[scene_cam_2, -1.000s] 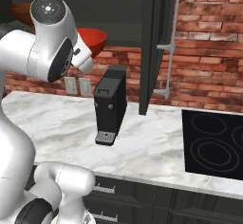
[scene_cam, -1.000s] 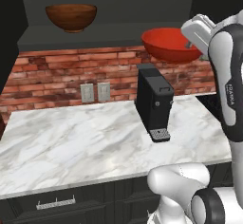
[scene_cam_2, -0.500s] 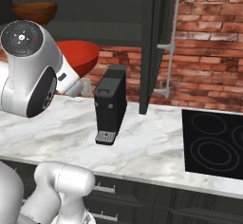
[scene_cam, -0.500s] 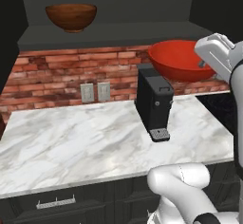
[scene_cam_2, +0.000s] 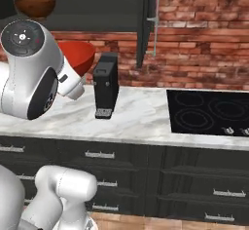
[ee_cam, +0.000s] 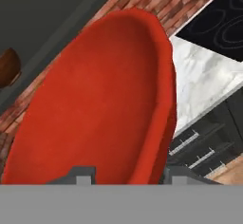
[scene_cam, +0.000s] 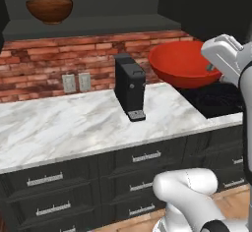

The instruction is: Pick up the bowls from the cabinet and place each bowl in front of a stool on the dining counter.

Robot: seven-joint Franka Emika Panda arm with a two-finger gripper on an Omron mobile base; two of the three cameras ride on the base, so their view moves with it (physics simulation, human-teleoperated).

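Marble counter point(scene_cam: 64, 128) spans the lower middle of the left base view, brick wall point(scene_cam: 44, 64) behind it, black drawer units point(scene_cam: 49, 187) below. In the right base view the same counter point(scene_cam_2: 141, 119) runs across mid-frame with a black cooktop point(scene_cam_2: 209, 112) set in at right.

Dark cabinet point(scene_cam: 98, 27) takes the top of the left base view; its open shelf carries the wooden bowl point(scene_cam: 49, 10) at upper left, upright, well apart from the arm. Same bowl point(scene_cam_2: 35, 7) sits at upper left of the right base view, and a brown sliver of it point(ee_cam: 8, 66) shows at the left edge of the hand view.

Red bowl point(scene_cam: 183, 64) sits at right of centre in the left base view, off the shelf, in the air above the counter's right end, rim tilted toward the camera. Its right edge meets the gripper point(scene_cam: 212, 68). In the right base view the red bowl point(scene_cam_2: 78, 56) is partly hidden behind the arm's big joint, left of centre.

Hand view: red bowl point(ee_cam: 95, 104) sweeps from bottom to upper centre, its rim running down between the two finger tips point(ee_cam: 83, 176) at bottom. Jaws straddle the rim, one finger inside the bowl, one outside, clamped on it.

Black coffee machine point(scene_cam: 130, 87) stands on the counter at centre, just left of the red bowl. Two wall outlets point(scene_cam: 76, 82) on the brick, left of the machine.
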